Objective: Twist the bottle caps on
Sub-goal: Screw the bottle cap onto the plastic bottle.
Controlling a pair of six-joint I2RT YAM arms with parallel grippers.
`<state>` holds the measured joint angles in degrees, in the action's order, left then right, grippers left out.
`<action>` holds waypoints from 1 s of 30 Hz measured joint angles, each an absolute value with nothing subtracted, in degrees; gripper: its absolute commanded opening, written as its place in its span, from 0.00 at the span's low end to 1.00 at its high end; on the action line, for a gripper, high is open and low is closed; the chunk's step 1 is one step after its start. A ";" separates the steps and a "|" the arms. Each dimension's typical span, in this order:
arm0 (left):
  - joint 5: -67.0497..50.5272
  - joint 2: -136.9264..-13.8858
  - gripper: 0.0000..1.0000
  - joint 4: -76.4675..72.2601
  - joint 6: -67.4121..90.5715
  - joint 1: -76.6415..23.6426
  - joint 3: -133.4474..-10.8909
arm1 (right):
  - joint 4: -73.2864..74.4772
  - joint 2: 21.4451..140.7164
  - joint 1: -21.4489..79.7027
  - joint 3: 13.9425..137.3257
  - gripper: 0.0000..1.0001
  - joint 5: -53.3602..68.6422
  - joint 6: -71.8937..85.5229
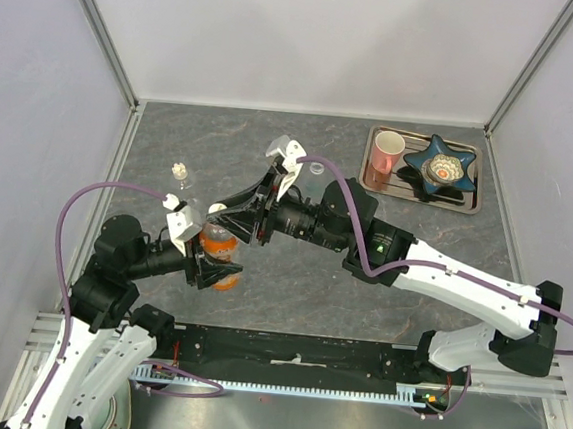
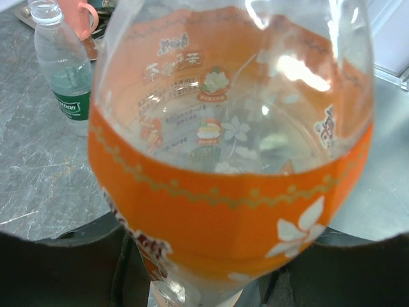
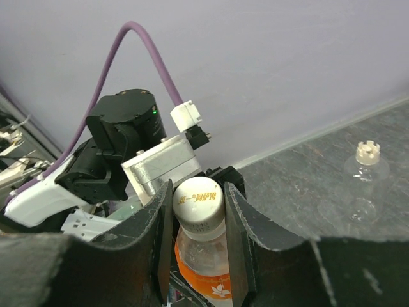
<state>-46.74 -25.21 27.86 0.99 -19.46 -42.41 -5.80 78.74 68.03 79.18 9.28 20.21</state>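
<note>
The orange bottle (image 1: pixel 224 261) fills the left wrist view (image 2: pixel 223 192). My left gripper (image 1: pixel 212 258) is shut on its body, dark fingers (image 2: pixel 77 268) at either side. My right gripper (image 3: pixel 199 211) is shut on the white cap (image 3: pixel 199 199) sitting on that bottle's neck, one finger (image 3: pixel 238 224) on each side; in the top view it (image 1: pixel 217 224) sits just above the bottle. The tiny clear bottle (image 1: pixel 180 175) stands capped at the left (image 3: pixel 364 185). The green-label bottle (image 2: pixel 65 67) stands beyond, partly hidden in the top view. A small clear cap-like ring (image 1: pixel 316 166) in the top view is that bottle's top.
A metal tray (image 1: pixel 468 202) at the back right holds a pink mug (image 1: pixel 385 153) and a blue star-shaped bowl (image 1: pixel 439 168). The right arm (image 1: pixel 432 272) stretches across the table's middle. Grey walls enclose the table on three sides.
</note>
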 measured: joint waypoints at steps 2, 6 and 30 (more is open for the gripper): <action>-46.33 -25.12 0.02 27.92 0.95 -19.46 -42.41 | -4.71 78.32 68.60 79.22 0.00 7.16 20.21; -44.66 -25.12 0.02 28.77 0.54 -19.46 -42.41 | -0.84 78.28 70.52 80.68 0.00 0.47 20.12; -42.57 -25.19 0.02 29.65 1.65 -18.98 -41.17 | 19.59 85.60 78.89 95.09 0.44 -30.92 26.92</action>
<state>-42.57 -25.19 29.65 1.65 -18.98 -41.17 19.59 85.60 78.89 95.09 -30.92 26.92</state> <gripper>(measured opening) 0.601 0.397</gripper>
